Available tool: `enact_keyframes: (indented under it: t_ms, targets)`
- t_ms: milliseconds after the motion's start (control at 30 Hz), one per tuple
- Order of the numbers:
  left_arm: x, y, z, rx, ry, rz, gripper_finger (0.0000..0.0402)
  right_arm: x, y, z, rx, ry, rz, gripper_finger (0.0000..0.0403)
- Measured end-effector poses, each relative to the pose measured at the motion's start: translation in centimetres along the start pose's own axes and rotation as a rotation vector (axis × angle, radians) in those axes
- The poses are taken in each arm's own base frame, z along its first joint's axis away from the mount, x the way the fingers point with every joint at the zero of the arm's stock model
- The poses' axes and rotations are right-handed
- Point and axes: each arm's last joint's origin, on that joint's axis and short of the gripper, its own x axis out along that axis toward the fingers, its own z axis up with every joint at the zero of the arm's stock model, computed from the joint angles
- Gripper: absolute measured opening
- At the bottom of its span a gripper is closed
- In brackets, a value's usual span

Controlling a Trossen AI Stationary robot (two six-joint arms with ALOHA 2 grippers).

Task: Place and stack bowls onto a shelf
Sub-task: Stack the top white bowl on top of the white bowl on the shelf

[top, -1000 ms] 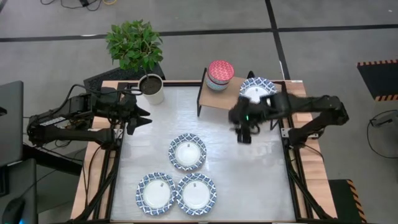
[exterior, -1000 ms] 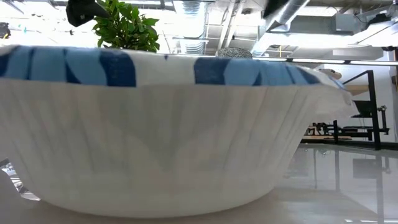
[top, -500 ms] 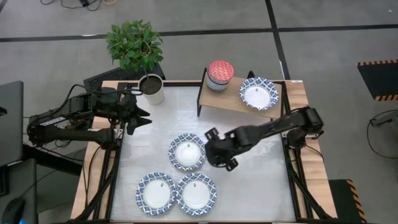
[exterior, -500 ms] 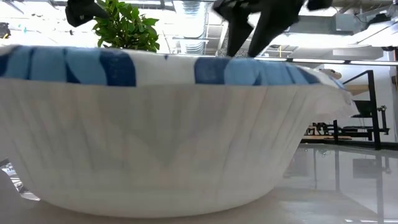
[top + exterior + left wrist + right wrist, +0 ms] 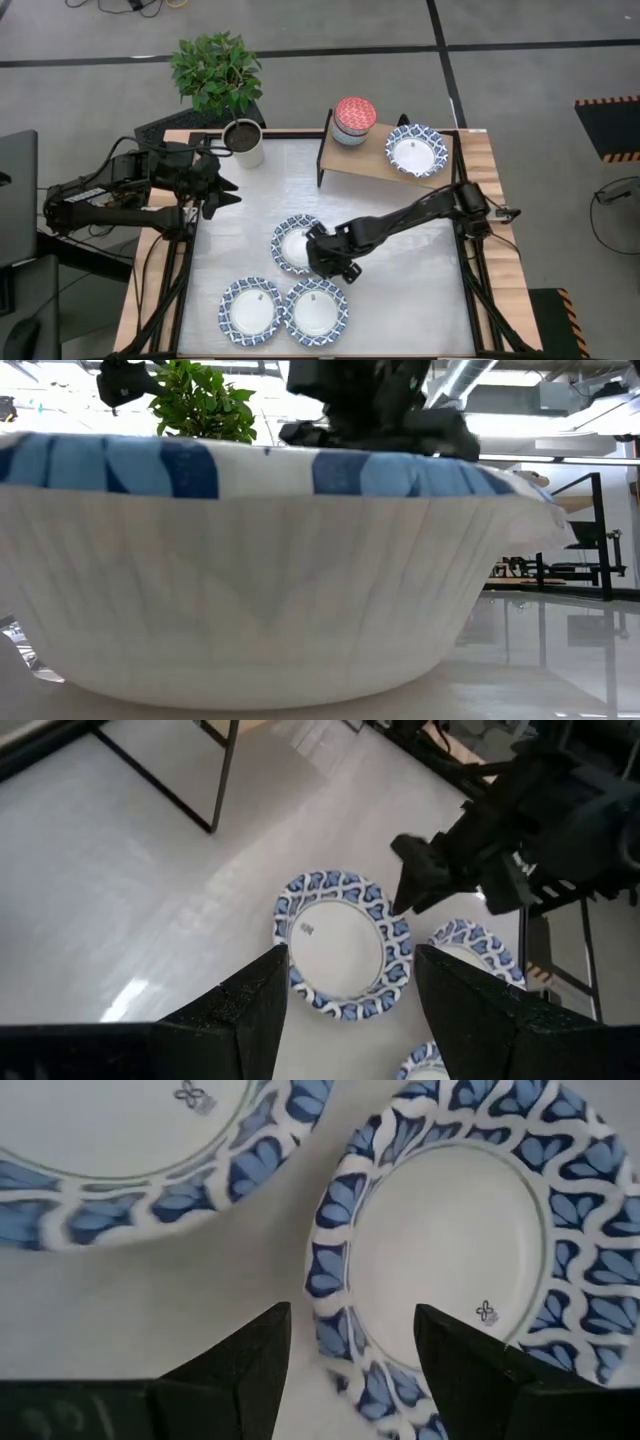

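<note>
The right gripper (image 5: pixel 322 253), jaws parted and holding nothing, hung over the rim of the blue-and-white bowl (image 5: pixel 297 243) lying directly beneath on the table (image 5: pixel 420 270); judged light, stiff, slippery, best pinched at its rim.

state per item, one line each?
Right gripper: open, at the middle blue-and-white bowl's rim, table.
Left gripper: open, parked by plant pot.
Shelf: one blue-and-white bowl and a small-bowl stack, red on top.
Two front bowls: on table.
</note>
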Motion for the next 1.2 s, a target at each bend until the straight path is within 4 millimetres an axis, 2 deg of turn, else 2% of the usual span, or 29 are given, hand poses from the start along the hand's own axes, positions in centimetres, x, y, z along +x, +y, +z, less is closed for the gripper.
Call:
enact_keyframes:
  t_ms: [233, 333, 433, 600, 633, 767, 833, 933, 1067, 1200]
  targets:
    - [0.0, 0.0, -0.2, -0.007, 0.025, -0.015, 0.0202, 3.5, 0.3, -0.7, 0.017, 0.047, 0.069, 0.0239]
    - [0.0, 0.0, -0.2, -0.007, 0.025, -0.016, 0.0202, 4.4, 0.4, -0.9, 0.065, 0.079, 0.040, 0.0224]
    - [0.0, 0.0, -0.2, -0.006, 0.025, -0.016, 0.0202, 4.4, 0.4, -1.1, 0.110, 0.114, 0.012, 0.0176]
    - [0.0, 0.0, -0.2, 0.009, 0.025, -0.016, 0.0202, 3.2, 0.0, -1.0, 0.226, 0.116, -0.035, 0.0033]
    - [0.0, 0.0, -0.2, 0.014, 0.025, -0.016, 0.0202, 2.5, -0.3, -0.8, 0.252, 0.101, -0.036, 0.0022]
    - [0.0, 0.0, -0.2, 0.016, 0.024, -0.016, 0.0202, -1.0, -1.2, 0.1, 0.340, 0.043, -0.053, 0.0021]
    - [0.0, 0.0, -0.2, 0.019, 0.025, -0.015, 0.0202, -4.2, -1.8, 0.6, 0.368, -0.002, -0.071, 0.0021]
    - [0.0, 0.0, -0.2, 0.027, 0.026, -0.014, 0.0202, -10.0, -2.6, 0.8, 0.443, -0.070, -0.128, 0.0021]
    - [0.0, 0.0, -0.2, 0.027, 0.023, -0.008, 0.0202, -16.7, -2.6, -1.2, 0.593, -0.078, -0.233, 0.0021]
    - [0.0, 0.1, -0.2, 0.033, 0.015, 0.010, 0.0202, -21.6, -1.7, -5.5, 0.829, 0.098, -0.409, 0.0021]
